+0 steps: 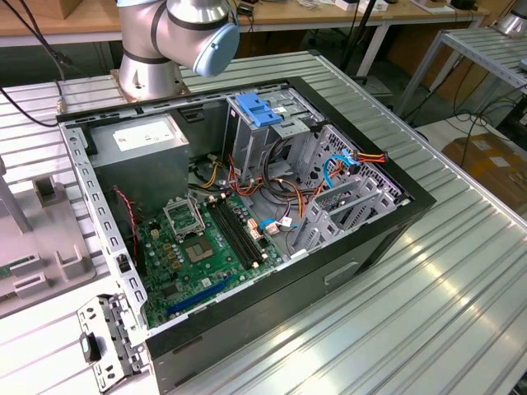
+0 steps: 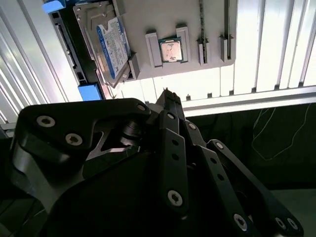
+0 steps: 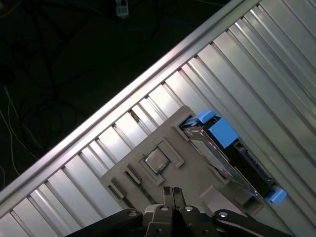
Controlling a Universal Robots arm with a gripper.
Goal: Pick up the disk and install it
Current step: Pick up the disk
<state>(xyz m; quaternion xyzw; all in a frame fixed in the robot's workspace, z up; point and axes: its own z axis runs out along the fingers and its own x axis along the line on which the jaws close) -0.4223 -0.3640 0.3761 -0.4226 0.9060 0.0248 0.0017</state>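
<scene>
A ribbed aluminium table [image 1: 428, 280] carries the whole scene. In both wrist views the gripper [image 2: 166, 95] [image 3: 171, 191] hangs over it with its black fingers pressed together and nothing between them. Just past the fingertips lies a grey tray [image 2: 163, 15] [image 3: 192, 182], with a small square chip [image 2: 170, 51] [image 3: 157, 161] seated in one of its pockets. Beyond the chip, at the tray's far side, the disk [image 2: 111, 44] [image 3: 232, 158] leans on edge in a slot. Its white-and-blue label shows in the second wrist view, blue rails cap its ends, and it is well apart from the gripper. In the exterior view an open black computer case [image 1: 362, 247] lies on its side on the table. A green motherboard [image 1: 206, 255] sits at its near end, with a tangle of coloured cables [image 1: 280, 193] beside it. Farther back are a grey power supply [image 1: 140, 160] and a metal cage [image 1: 247, 144] topped by a blue bracket [image 1: 257, 109]. Behind the case the arm [image 1: 177, 33] rises from its base, with wooden benches [image 1: 49, 20] beyond.
</scene>
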